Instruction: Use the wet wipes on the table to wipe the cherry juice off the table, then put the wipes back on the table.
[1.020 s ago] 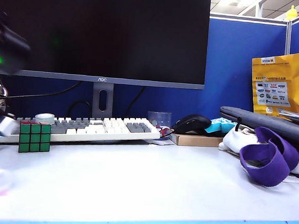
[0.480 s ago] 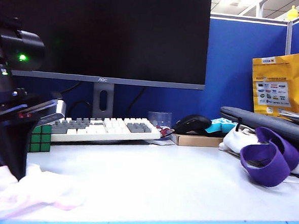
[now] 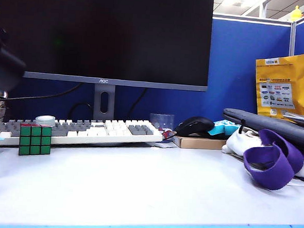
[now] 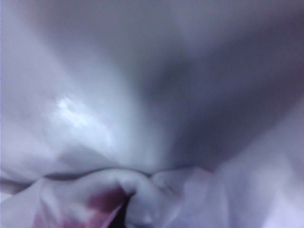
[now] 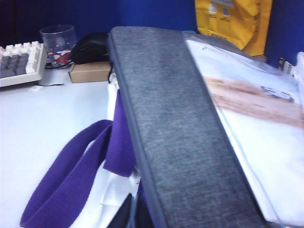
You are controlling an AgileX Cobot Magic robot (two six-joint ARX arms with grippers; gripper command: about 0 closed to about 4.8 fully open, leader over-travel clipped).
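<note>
The left wrist view is filled by the wet wipes, a crumpled white sheet with a pink-red stain. They bunch around the dark tips of my left gripper, which is shut on them just above the table. In the exterior view only the dark body of the left arm shows at the far left, and the wipes are out of frame. Cherry juice on the table is out of view. My right gripper is shut and empty, hanging over a white cloth bundle with a purple strap.
A Rubik's cube and a keyboard stand at the back left under the monitor. A mouse on a box and a glass are mid-back. A grey sleeve and the purple strap fill the right.
Half a second ago the left arm reached right over the table's front left with the wipe spread beneath it. It has swung back left, taking the wipe out of the exterior view.
</note>
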